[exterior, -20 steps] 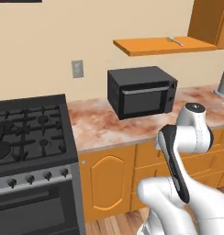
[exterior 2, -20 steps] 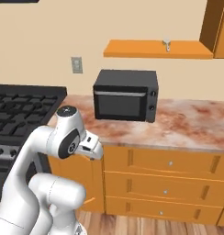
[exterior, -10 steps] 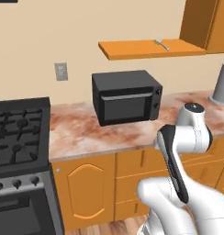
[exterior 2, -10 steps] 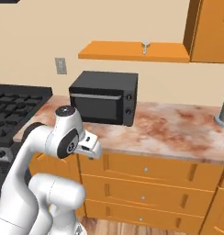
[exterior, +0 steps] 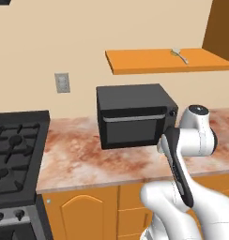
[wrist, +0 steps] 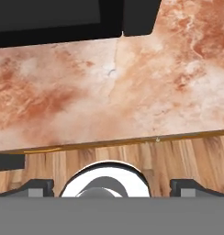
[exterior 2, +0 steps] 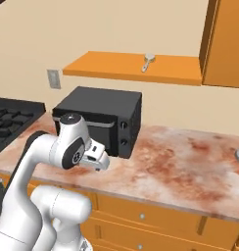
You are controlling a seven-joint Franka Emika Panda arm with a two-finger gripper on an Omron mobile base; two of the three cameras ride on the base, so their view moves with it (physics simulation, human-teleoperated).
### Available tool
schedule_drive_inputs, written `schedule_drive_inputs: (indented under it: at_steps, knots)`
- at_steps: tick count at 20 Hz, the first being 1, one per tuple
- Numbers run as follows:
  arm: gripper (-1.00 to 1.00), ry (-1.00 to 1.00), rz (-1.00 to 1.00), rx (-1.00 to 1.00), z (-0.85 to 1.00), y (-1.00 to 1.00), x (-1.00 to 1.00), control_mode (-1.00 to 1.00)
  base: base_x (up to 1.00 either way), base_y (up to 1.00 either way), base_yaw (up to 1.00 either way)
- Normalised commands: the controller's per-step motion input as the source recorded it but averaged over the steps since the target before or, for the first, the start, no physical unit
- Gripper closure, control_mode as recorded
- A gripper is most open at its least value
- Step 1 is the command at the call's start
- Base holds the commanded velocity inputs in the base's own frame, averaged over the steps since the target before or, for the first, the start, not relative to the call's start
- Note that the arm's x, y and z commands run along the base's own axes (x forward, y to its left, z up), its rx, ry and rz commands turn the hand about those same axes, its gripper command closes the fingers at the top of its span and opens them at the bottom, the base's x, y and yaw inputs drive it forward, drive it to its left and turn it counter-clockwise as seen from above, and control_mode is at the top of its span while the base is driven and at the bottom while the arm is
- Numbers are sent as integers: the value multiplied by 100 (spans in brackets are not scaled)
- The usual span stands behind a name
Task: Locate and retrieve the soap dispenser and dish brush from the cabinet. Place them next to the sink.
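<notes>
**Robot Still Short of the Shelf, Hand Empty**

The dish brush [exterior: 180,55] lay on the open orange shelf of the cabinet [exterior: 149,61] above a black microwave [exterior: 133,114], its bristle head toward the wall and its thin handle pointing outward, a position that would let it be taken from the front. In the right base view the same brush [exterior 2: 148,61] sat just right of the shelf's middle, clear of the darker upper cabinet. The soap dispenser could not be made out on the shelf. The arm was folded low in front of the base, well below the shelf, a tucked posture that suits driving rather than reaching. Its hand [wrist: 111,186] pointed down over the edge of the marbled tabletop [wrist: 109,87], fingers spread wide and holding nothing, with wooden floor beneath. A gas stove [exterior: 15,159] stood to the left. Judging by this, retrieval had not yet begun.
</notes>
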Motion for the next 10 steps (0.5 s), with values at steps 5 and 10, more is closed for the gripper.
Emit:
schedule_drive_inputs:
  at_steps: [5, 10]
  knots:
    - [-100, 0, 0, 0, 0, 0, 0, 100, -8, -81, 11]
    - [-100, 0, 0, 0, 0, 0, 0, 100, 19, -25, 6]
